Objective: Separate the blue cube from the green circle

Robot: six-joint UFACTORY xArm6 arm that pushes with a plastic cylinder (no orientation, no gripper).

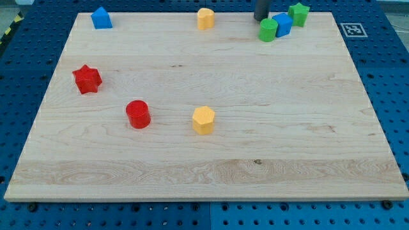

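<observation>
Nearest the lens, bare pale wood fills the front of the bench, a grained plank board lying on a blue perforated surface. Further in sit a yellow hexagonal block and a red cylinder, well apart from each other, with a red star toward the view's left. Along the far edge stand a blue triangular block and a second yellow block, its shape hard to make out.

At the view's top right, the task's pieces cluster in a tight row: the green circle, a short cylinder, touches the blue cube, and a green star presses against the cube's other side. All blocks look like smooth, matte moulded plastic.

Just beside the green circle, toward the view's top, hangs the dark rod; my tip sits close to the circle's upper-left edge, apparently not yet touching it. The tool is a plain rod with nothing to open or close, and it holds nothing. Its placement suggests an approach toward the seam between circle and cube, to wedge the two apart; the separation appears not yet begun.
</observation>
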